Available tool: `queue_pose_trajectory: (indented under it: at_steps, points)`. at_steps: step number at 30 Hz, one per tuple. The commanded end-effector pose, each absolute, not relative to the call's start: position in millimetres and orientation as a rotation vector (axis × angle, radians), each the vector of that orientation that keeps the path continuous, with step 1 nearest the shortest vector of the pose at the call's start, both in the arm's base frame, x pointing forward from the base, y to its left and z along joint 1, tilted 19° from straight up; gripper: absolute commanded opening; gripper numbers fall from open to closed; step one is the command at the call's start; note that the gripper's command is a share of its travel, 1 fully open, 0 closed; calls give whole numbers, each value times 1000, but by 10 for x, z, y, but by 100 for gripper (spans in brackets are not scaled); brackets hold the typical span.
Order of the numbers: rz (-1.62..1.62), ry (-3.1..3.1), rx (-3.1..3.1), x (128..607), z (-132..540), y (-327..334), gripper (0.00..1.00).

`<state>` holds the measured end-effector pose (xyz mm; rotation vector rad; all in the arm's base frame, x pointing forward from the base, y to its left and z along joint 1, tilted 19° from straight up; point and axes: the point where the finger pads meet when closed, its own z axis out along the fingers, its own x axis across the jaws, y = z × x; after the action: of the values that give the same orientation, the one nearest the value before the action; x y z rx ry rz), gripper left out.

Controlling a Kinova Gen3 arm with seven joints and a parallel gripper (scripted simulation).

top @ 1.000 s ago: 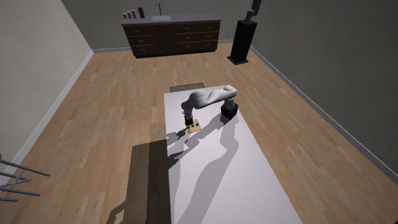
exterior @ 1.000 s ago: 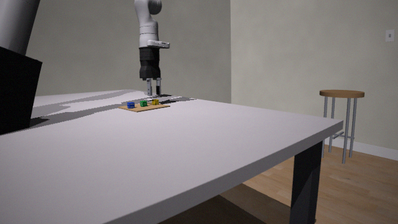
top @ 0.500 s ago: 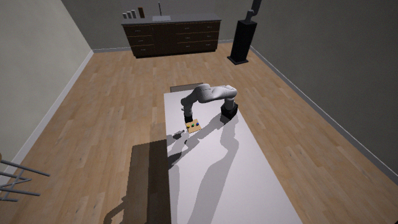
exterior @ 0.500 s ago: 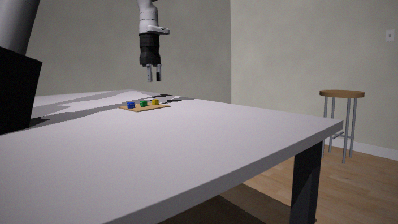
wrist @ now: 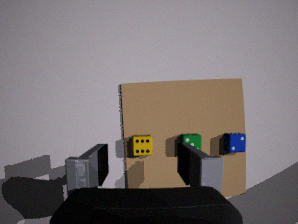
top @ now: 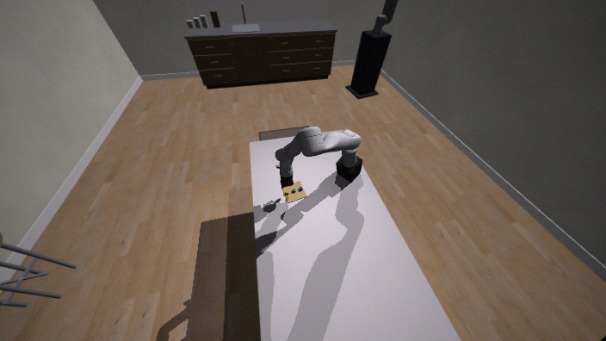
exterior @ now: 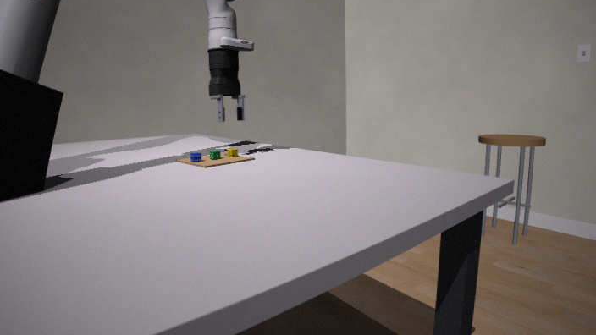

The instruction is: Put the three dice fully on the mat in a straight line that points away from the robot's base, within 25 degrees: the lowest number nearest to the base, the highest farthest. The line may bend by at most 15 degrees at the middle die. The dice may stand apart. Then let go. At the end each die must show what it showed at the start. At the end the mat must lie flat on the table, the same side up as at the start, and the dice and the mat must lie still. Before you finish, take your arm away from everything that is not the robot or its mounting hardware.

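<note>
Though small, hard and light, likely to slip unless pinched on two flat sides. Blue die [exterior: 195, 156], green die [exterior: 214, 154] and yellow die [exterior: 232, 152] lined up on mat [exterior: 206, 162], toward far edge of bench [exterior: 307, 208]. Claw [exterior: 229, 112] up high, wide open, holding nothing.

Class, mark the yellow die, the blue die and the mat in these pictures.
yellow die [wrist: 141, 145], wrist view, its top face
blue die [wrist: 234, 141], wrist view, its top face
mat [wrist: 180, 106], wrist view, bare part beyond the dice
</note>
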<state>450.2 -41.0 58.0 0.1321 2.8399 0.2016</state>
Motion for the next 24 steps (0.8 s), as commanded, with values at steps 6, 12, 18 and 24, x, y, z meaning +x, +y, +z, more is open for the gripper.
queue_pose_trajectory:
  at_steps: [6, 12, 18, 24]
  points:
    - [202, 2838, 132, 4505, 587, -412, 100]
    - [202, 2838, 132, 4497, 614, -415, 100]
    - [202, 2838, 132, 4467, 713, -428, 100]
    - [202, 2838, 132, 4383, 980, -464, 100]
